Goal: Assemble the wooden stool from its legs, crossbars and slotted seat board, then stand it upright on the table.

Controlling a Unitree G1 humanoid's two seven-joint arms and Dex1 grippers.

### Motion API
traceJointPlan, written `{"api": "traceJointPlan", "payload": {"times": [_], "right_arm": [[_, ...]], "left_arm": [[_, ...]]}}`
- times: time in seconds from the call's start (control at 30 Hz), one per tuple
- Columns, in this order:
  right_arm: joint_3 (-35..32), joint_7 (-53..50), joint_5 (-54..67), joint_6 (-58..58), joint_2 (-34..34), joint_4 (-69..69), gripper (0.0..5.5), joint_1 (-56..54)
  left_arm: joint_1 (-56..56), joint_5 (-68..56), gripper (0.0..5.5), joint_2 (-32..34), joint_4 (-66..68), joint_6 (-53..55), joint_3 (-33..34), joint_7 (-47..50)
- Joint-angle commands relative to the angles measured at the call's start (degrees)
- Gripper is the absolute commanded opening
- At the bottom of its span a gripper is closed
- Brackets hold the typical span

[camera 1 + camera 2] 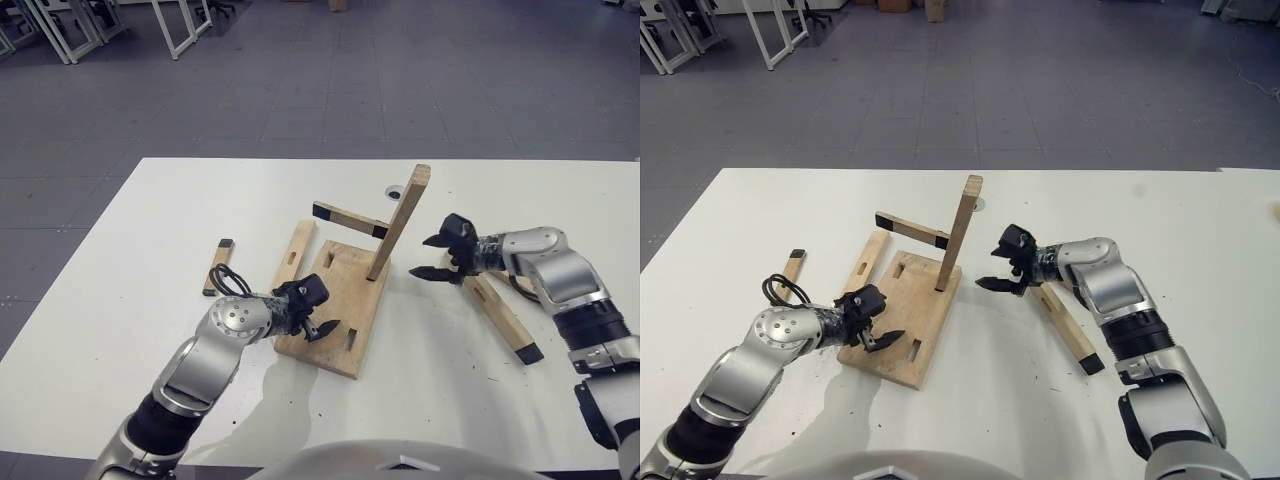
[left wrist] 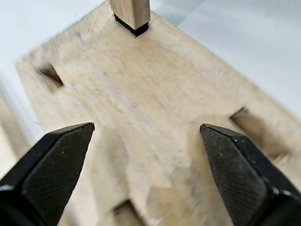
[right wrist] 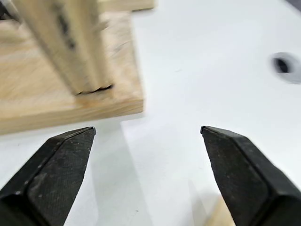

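The slotted seat board (image 1: 340,322) lies flat on the white table. One leg (image 1: 400,220) stands upright in a slot at the board's far right corner, and a crossbar (image 1: 350,218) sticks out from it to the left. My left gripper (image 1: 318,318) is open just above the board's near-left part, with the bare board (image 2: 155,94) between its fingers. To the right of the upright leg my right gripper (image 1: 422,256) is open and holds nothing. A second leg (image 1: 293,255) lies along the board's left edge. A third leg (image 1: 505,318) lies under my right forearm.
A short crossbar (image 1: 218,265) lies alone on the table to the left. A small round hole (image 1: 395,189) sits in the table behind the upright leg. The table's far edge (image 1: 300,160) borders grey floor, with white frames in the room behind.
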Motion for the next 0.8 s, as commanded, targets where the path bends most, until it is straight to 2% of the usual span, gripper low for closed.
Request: {"api": "traceJointPlan", "payload": {"times": [0.03, 0.2, 0.27, 0.3, 0.37, 0.5, 0.67, 0.73, 0.8], "right_arm": [[-13.02, -18.03, 1.15, 8.45, 6.3, -12.42, 4.13, 0.99], [-28.54, -39.36, 11.4, 22.11, 23.78, -27.83, 4.13, -8.15], [-32.16, -45.06, 16.51, 27.58, 29.59, -30.98, 4.13, -13.32], [-32.92, -46.82, 18.35, 29.5, 31.4, -31.54, 3.95, -15.62], [-32.7, -48.68, 20.26, 32.18, 32.57, -31.47, 3.51, -18.15], [-29.51, -50.92, 19.07, 32.52, 31.66, -30.48, 3.51, -20.01], [-32.64, -54.37, 20.46, 24.44, 32.76, -29.45, 3.51, -29.42], [-29.95, -53.63, 21.12, 26.27, 33.5, -28.59, 3.51, -26.08], [-25.11, -53.24, 20.9, 28.64, 35.51, -27.62, 3.51, -17.72]], "left_arm": [[1.93, -2.59, 4.18, -4.31, -2.27, 8.29, 0.65, 4.42], [3.79, -2.97, 4.18, -1.58, -0.67, 7.81, 0.47, 7.72], [3.95, -3.21, 4.18, -1.19, 0.43, 6.97, 0.36, 8.62], [4.01, -3.42, 4.18, -1.31, 0.73, 6.74, 0.26, 9.05], [4.21, -3.81, 4.18, -1.62, 1.01, 6.39, -0.13, 9.79], [3.84, -4.66, 4.18, -2.07, 1.25, 6.1, -1.2, 10.94], [3.67, -5.61, 4.18, -2.45, 1.22, 6.15, -1.75, 12.25], [3.78, -6.03, 4.18, -2.57, 1.13, 6.24, -1.81, 12.83], [3.72, -6.36, 4.18, -2.54, 1.18, 6.19, -1.86, 13.16]]}}
